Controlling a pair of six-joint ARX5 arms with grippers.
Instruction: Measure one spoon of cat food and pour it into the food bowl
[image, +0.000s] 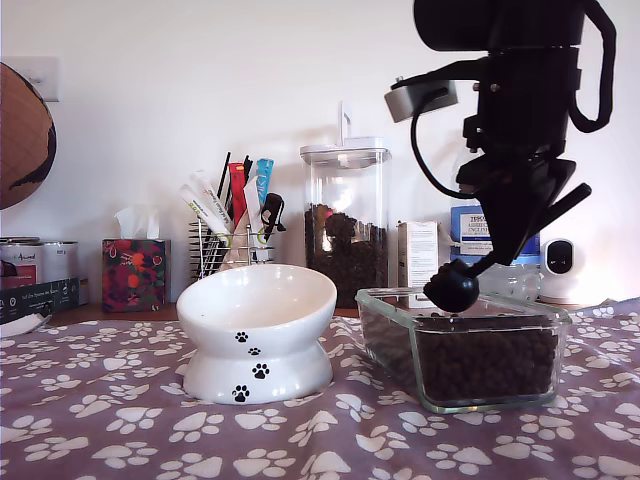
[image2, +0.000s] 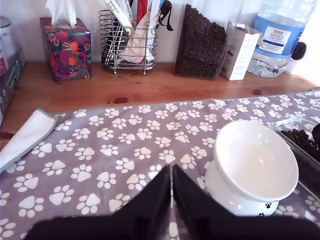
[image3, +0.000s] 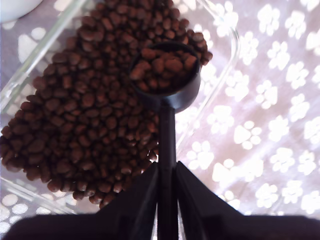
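spoon (image3: 167, 80) black | cat food (image3: 85, 110) dark brown | food bowl (image: 257, 335) white, black paw prints | cloth (image: 120, 420) purple, white paws

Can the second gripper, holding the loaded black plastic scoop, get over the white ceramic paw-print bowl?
Probably yes. My second gripper holds the black plastic scoop above the glass dish; nothing stands between it and the white ceramic paw-print bowl.

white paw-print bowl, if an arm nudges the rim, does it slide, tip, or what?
The food bowl likely tips before it slides: its wide tilted rim overhangs a narrower pedestal, so a rim push acts high. It sits on the patterned cloth, which may grip or bunch under it. It looks like glossy ceramic, so probably heavy for its size, slick for a pincer, and chippable if it goes over.
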